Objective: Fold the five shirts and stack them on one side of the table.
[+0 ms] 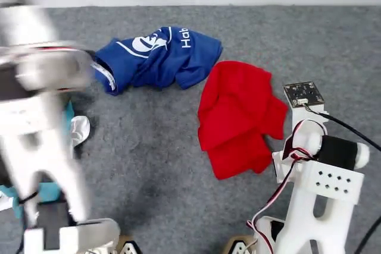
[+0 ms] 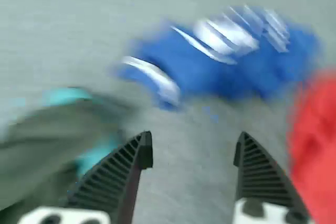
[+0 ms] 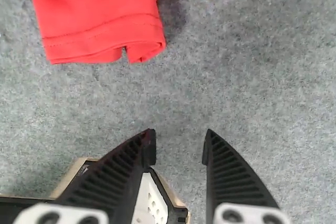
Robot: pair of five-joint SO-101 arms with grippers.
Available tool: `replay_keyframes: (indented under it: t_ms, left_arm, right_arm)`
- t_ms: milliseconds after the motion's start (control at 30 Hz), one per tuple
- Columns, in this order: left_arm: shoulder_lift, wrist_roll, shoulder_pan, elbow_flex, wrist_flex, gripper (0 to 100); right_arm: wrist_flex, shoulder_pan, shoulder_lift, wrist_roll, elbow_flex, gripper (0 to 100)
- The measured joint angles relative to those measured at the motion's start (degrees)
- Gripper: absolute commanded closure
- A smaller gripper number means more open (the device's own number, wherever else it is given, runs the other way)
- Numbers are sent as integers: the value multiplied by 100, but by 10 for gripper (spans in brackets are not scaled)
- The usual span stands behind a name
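The red shirt (image 1: 238, 117) lies mid-way across the bench (image 1: 149, 165), just ahead of the right fingers (image 3: 128, 169), which are open and empty. The blue shirt (image 1: 158, 57), nearer the far edge, lies ahead of the left fingers (image 2: 113, 174), also open.

right gripper (image 3: 178, 141): black ribbed fingers parted, grey bench (image 3: 262, 66) seen through the gap | red shirt (image 3: 100, 19): rumpled, stitched hem turned toward the gripper, lying on the bench, apart from the fingers | tan-edged white part (image 3: 157, 205): under one finger
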Motion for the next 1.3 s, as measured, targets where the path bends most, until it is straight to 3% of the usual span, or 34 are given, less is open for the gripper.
replay_keyframes:
  t_ms: [100,200,367,500,600,800,967,1067,1300]
  left_arm:
    - [536,0,1389,985,-598,750]
    - [1301,0,2286,1547,-1310,750]
    - [2699,0,2901,1538,-2180,750]
    - [3930,0,3191,1020,-2312,750]
    - [4765,26,3305,299,-2057,750]
    - [6004,0,3341,-1820,-774,758]
    - [6813,0,3367,-3464,35,889]
    - [6840,0,3376,-3622,88,953]
    - [6637,0,3376,-3279,105,954]
  right_arm:
    - [0,0,0,176,0,840]
    - [0,0,0,237,0,840]
    - [0,18,0,255,0,840]
    - [0,237,0,255,0,840]
    - [0,255,0,255,0,840]
    - [0,308,0,255,0,840]
    - [0,308,0,255,0,840]
    - [0,308,0,255,0,840]
    - [0,308,0,255,0,838]
